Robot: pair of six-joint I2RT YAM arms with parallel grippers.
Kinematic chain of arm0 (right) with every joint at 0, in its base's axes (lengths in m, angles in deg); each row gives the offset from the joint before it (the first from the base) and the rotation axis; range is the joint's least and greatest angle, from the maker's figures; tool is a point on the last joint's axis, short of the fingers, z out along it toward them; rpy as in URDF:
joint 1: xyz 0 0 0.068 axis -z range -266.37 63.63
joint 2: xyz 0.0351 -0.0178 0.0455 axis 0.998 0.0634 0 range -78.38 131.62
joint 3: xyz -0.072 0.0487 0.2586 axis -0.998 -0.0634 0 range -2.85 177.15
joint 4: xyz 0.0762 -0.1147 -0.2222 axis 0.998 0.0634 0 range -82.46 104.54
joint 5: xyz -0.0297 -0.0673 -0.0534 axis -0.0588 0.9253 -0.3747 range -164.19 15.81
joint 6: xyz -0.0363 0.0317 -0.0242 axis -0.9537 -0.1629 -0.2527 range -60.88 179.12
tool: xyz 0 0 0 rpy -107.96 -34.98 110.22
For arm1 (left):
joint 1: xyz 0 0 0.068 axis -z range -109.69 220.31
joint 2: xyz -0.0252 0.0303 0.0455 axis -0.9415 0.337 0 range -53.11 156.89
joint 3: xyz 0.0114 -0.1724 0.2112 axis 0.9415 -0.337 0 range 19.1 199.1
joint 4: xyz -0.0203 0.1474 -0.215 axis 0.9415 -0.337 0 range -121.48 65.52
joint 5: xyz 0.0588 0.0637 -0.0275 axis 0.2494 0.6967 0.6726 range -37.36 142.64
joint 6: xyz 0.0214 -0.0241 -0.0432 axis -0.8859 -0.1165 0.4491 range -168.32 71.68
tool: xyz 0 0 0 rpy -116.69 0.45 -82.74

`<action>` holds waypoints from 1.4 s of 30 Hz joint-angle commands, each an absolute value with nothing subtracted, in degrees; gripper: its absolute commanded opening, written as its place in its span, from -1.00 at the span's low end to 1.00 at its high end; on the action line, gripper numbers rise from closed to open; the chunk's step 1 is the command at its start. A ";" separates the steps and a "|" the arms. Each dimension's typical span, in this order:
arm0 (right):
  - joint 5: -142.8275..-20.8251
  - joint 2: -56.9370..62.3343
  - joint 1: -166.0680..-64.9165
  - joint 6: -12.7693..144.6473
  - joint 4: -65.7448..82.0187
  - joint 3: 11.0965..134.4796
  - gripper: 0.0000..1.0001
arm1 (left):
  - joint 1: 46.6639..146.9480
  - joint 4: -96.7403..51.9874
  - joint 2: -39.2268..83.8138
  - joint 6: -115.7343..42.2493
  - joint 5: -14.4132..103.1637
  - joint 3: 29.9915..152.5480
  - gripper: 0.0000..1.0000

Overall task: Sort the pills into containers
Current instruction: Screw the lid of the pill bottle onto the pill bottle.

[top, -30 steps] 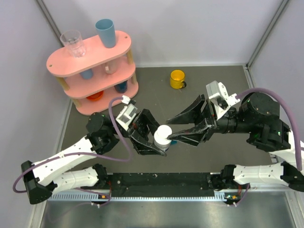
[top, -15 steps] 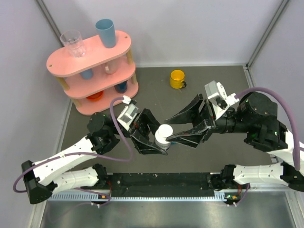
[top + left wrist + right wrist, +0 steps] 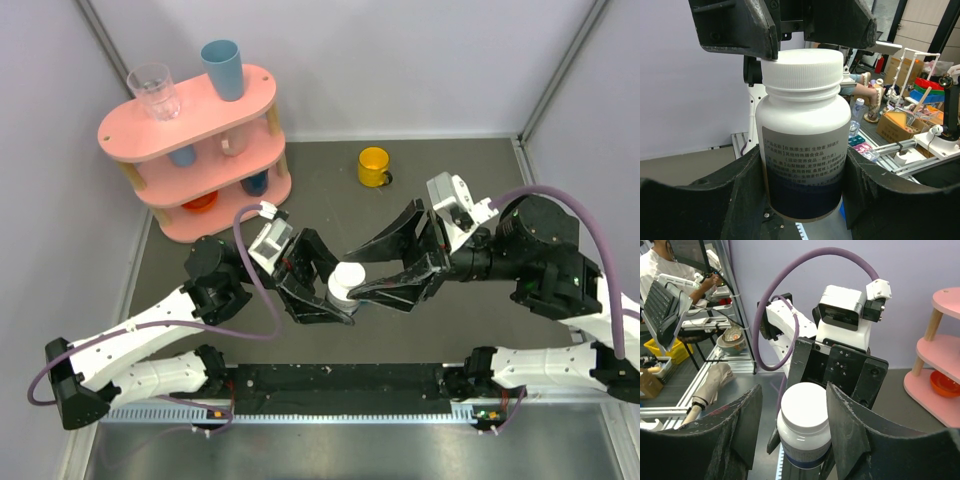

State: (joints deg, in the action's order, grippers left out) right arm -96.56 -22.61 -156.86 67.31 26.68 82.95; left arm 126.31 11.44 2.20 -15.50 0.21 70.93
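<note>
Early: left pincer grips bottle, cap on; right pincer open around cap (nothing sorted yet).

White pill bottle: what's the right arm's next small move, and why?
Probably close the right jaws on the white cap. The left jaws are shut on the white pill bottle, and the right jaws stand open on either side of the cap, which is still on.
</note>
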 commanded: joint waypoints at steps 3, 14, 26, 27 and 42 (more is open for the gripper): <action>-95.81 -22.84 -157.56 67.56 24.50 81.71 0.13 | 126.56 13.75 1.99 -16.16 0.78 71.31 -1.00; -93.18 -23.10 -157.56 66.95 24.42 80.91 0.16 | 126.56 14.02 1.99 -15.89 0.08 71.31 -1.00; -92.11 -23.36 -157.56 66.68 24.50 80.39 0.03 | 126.56 14.54 2.35 -15.72 -0.19 71.13 -1.00; -92.11 -23.45 -157.56 66.77 24.42 80.39 -0.02 | 126.56 14.54 2.26 -15.71 -0.19 71.13 -1.00; -89.92 -22.49 -157.64 67.30 26.26 80.56 -0.83 | 126.56 -3.53 0.15 -27.04 10.44 76.14 -1.00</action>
